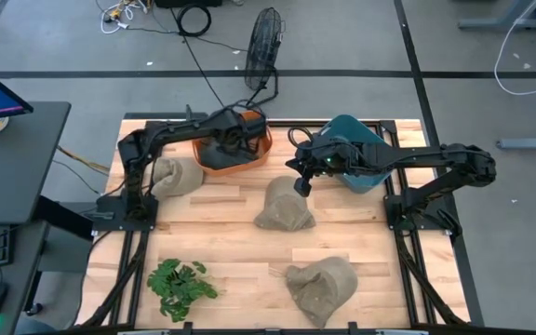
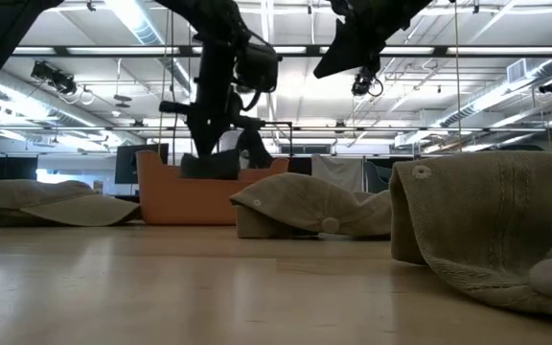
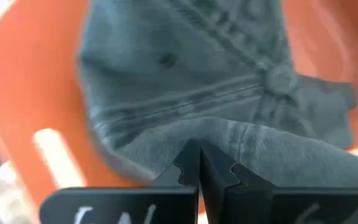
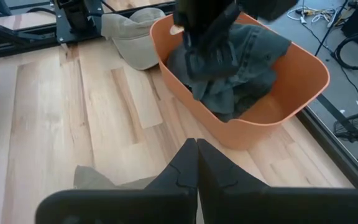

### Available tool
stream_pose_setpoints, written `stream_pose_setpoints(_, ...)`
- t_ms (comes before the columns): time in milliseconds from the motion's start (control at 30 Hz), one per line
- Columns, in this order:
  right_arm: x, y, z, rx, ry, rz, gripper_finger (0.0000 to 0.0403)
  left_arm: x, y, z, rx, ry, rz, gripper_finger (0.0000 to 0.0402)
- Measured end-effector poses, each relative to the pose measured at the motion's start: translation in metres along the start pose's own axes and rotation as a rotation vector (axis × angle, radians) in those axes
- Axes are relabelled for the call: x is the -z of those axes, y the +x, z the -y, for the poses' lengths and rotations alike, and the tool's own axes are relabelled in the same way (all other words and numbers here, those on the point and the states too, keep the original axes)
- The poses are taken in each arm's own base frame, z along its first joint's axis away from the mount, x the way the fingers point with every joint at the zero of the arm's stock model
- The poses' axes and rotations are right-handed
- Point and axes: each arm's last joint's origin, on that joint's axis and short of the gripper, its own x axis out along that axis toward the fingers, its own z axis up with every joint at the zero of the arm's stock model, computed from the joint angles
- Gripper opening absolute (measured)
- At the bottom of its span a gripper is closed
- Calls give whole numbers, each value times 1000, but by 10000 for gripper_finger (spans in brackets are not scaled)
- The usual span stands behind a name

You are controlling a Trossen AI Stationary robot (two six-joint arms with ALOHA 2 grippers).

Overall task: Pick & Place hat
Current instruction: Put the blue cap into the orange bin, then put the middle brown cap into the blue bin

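A dark grey hat (image 3: 185, 68) lies in the orange bin (image 1: 259, 149), which stands at the table's far side. My left gripper (image 3: 199, 149) is down in that bin and shut on the hat's cloth; the right wrist view also shows the grey hat (image 4: 241, 68) under the left gripper (image 4: 204, 31). My right gripper (image 4: 197, 146) is shut and empty, hovering above the table's middle (image 1: 301, 184), just beyond a tan hat (image 1: 284, 207) that rests on the wood. The teal bin (image 1: 356, 149) stands to the right of the orange one. My left gripper pinches a raised fold of the grey hat's cloth (image 3: 216, 127) between its two fingertips, coming from above and pointing down into the bin. The rest of the hat lies spread against the bin's floor and wall; whether one layer or several are caught, I cannot tell.
Two more tan hats lie on the table, one at the left by the left arm's base (image 1: 177, 175) and one near the front edge (image 1: 322, 287). A green leafy plant (image 1: 180, 284) sits at the front left. Bare wood shows between the hats.
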Motion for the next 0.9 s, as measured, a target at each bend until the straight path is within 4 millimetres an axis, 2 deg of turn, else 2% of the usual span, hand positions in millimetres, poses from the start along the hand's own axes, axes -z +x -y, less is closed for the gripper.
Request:
stream_pose_setpoints(233,0,0,0,0,-1,0,2,3,26,9,115,-15,2,3)
stream_pose_setpoints(367,0,0,0,0,-1,1,2,6,24,8,113,-5,-3,3)
stream_pose_setpoints(500,0,0,0,0,-1,1,2,1,-2,7,137,-5,46,3)
stream_pose_setpoints(700,0,-1,0,-3,0,1,2,-7,-61,6,231,28,187,3)
stream_pose_setpoints(900,-1,-21,-1,-56,18,5,2,7,-109,15,333,135,268,11)
